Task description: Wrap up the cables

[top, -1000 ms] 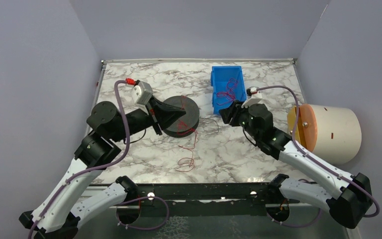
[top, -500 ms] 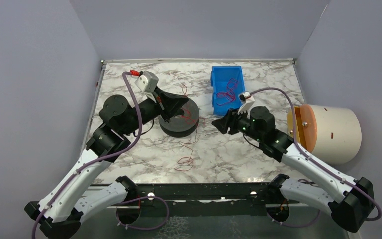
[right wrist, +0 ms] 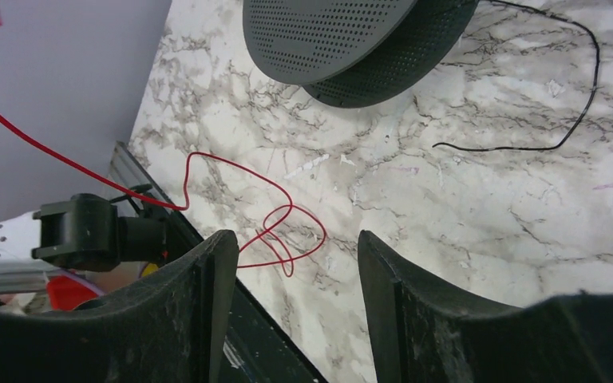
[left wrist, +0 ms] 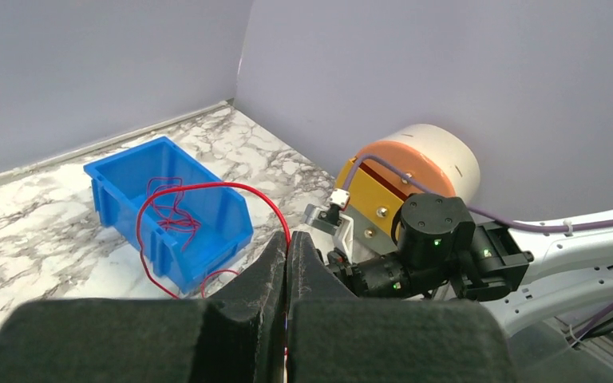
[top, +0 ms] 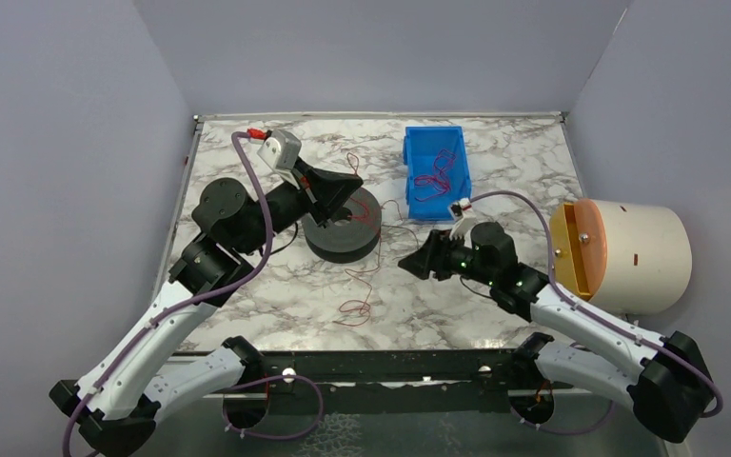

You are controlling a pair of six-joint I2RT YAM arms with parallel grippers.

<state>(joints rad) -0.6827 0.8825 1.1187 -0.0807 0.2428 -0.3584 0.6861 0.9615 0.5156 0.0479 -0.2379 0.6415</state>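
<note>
Now, left end effector (left wrist: 287, 243) clenched on red cable (left wrist: 207, 185) near black spool (right wrist: 327, 32), right end effector (right wrist: 294, 239) released

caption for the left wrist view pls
Left pincer shut on a red wire, blue bin and right arm behind.

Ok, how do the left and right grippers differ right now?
The left gripper has its fingers shut on the red wire, over the spool. The right gripper is open and empty, beside the spool over the table. Both are black, with two fingers.
</note>
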